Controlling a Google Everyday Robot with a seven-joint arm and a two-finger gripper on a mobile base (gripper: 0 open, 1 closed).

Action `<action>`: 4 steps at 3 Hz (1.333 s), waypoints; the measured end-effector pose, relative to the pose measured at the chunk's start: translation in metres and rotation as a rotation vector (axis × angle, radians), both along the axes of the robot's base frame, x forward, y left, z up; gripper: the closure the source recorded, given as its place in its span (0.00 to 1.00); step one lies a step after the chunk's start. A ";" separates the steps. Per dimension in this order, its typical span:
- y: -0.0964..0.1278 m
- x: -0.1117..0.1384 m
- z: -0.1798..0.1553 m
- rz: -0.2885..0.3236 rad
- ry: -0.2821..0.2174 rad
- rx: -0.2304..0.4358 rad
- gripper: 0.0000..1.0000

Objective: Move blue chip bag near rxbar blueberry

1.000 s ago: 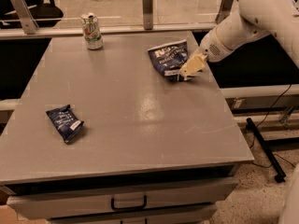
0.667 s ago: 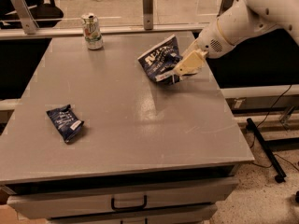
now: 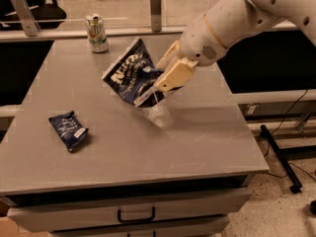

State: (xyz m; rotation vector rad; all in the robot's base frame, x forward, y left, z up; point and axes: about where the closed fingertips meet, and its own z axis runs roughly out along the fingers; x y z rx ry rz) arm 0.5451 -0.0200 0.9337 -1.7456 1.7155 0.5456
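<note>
Above the middle of the desk [image 3: 148, 157], slightly towards the upper centre of the frame, the gripper [image 3: 159, 86] holds the blue chip bag [image 3: 132, 75] off the surface, its cream-coloured, blocky fingers [image 3: 174, 77] clamped on the bag's lower right edge. The bag is a large, flat, dark-blue pouch of crinkly, glossy film with white lettering; it hangs tilted, one corner pointing up and left, its lower tip hanging just above the desk. A faint pale sheen lies on the desk below it. The arm [image 3: 232, 19] is smooth, rounded and off-white, reaching in from the upper right corner of the frame. The rxbar blueberry [image 3: 68, 130], a small oblong dark-blue wrapper with a white label patch and creased ends, lies flat on the desk at the left of the frame, well apart from the bag. A cylindrical metal can [image 3: 97, 32] stands upright near the desk's far edge, upper left of the bag. The desk is a flat, matte grey slab with a drawer under its front edge, carrying a dark handle [image 3: 136, 215].
</note>
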 end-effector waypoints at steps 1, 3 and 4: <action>0.040 -0.042 -0.006 0.150 -0.006 -0.003 1.00; 0.079 -0.060 -0.021 0.242 -0.004 -0.018 0.59; 0.086 -0.054 -0.027 0.239 0.000 -0.016 0.35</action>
